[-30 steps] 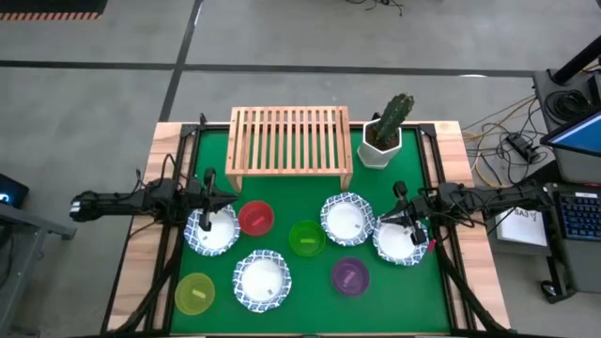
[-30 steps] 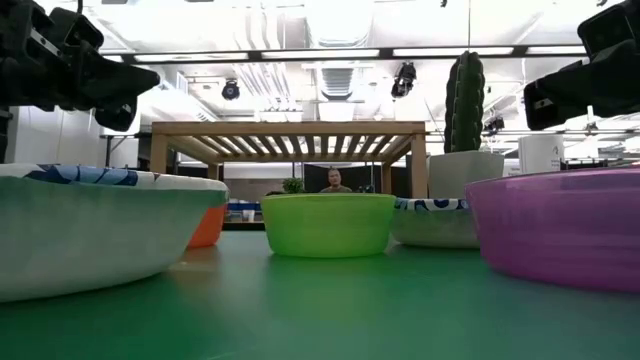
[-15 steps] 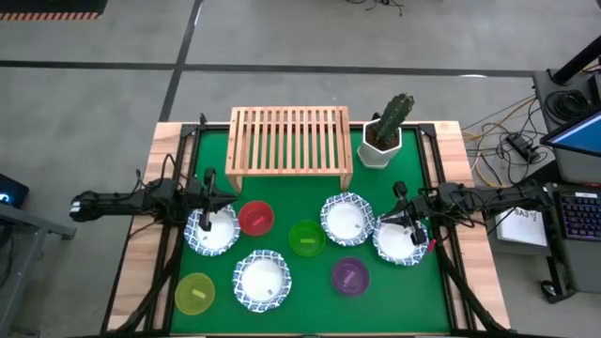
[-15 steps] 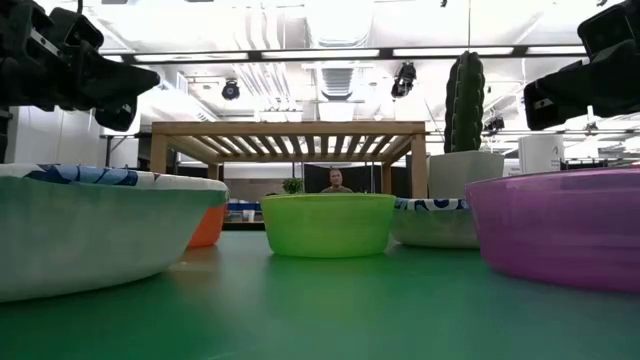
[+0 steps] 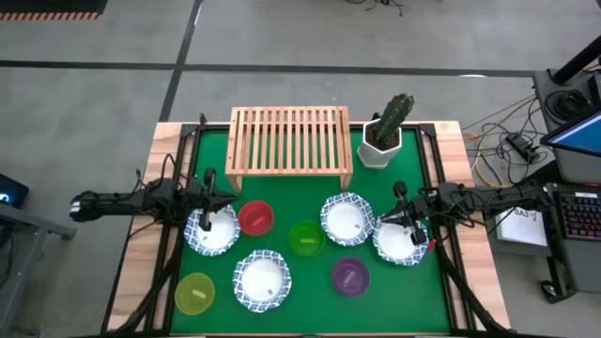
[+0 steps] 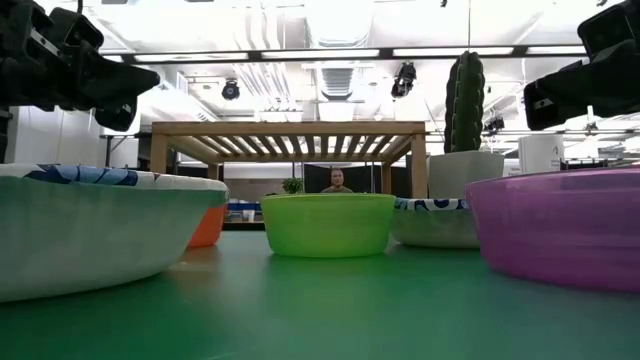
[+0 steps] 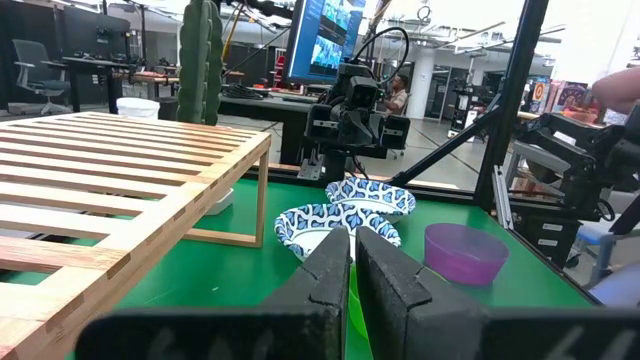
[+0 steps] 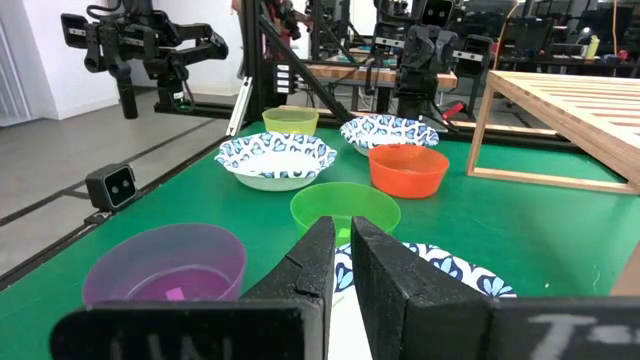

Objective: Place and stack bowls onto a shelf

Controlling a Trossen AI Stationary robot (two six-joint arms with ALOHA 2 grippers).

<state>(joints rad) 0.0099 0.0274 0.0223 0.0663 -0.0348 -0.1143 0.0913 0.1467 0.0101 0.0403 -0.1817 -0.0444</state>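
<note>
Four white blue-rimmed bowls stand on the green mat: (image 5: 212, 231), (image 5: 262, 280), (image 5: 346, 218), (image 5: 400, 241). Between them sit the red bowl (image 5: 255, 218), green bowl (image 5: 306, 238), purple bowl (image 5: 349, 276) and yellow-green bowl (image 5: 195, 293). The wooden shelf (image 5: 289, 141) stands on its legs at the far side, with nothing on its slats. My left gripper (image 5: 208, 214) hovers shut over the left white bowl's far rim; its fingers (image 7: 353, 268) touch nothing. My right gripper (image 5: 406, 223) hovers shut over the right white bowl (image 8: 450, 270).
A cactus in a white hexagonal pot (image 5: 383, 133) stands right of the shelf. Black frame bars run along the mat's left and right edges (image 5: 184, 169). Bare green mat lies along the near edge (image 5: 413, 300). A person sits far behind the shelf (image 6: 335, 181).
</note>
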